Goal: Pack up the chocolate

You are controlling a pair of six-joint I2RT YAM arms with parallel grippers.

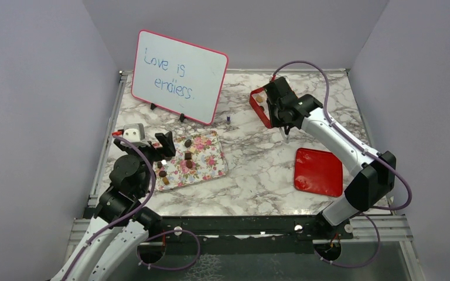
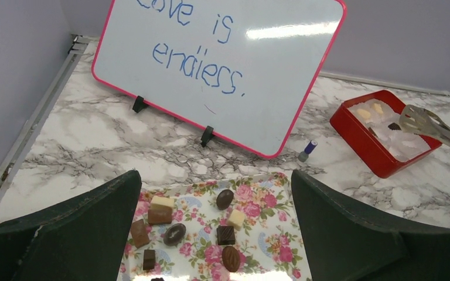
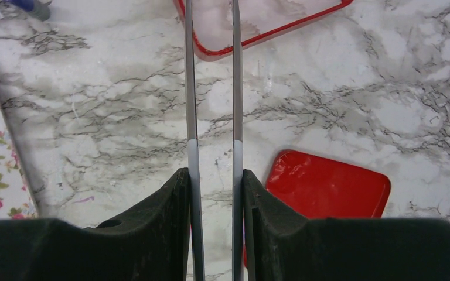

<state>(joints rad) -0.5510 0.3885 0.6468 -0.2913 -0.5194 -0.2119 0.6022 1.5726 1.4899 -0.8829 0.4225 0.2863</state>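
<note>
Several chocolates (image 1: 187, 157), dark, reddish-brown and pale, lie on the pink floral tray (image 1: 210, 170); they also show in the left wrist view (image 2: 225, 234). My left gripper (image 1: 150, 140) is open and empty, above the tray's left part (image 2: 215, 178). A few chocolates (image 2: 363, 113) sit in the white-lined red box (image 1: 256, 108). My right gripper (image 1: 283, 114) is shut on metal tongs (image 3: 190, 88), whose tips (image 2: 416, 119) hang over the red box (image 2: 366, 143). The tong arms stand apart with nothing seen between them.
A pink-framed whiteboard (image 1: 179, 76) reading "Love is endless" stands at the back left. A small purple-capped object (image 1: 228, 119) stands between board and box. A red lid (image 1: 318, 171) lies at the front right. Grey walls enclose the marble table.
</note>
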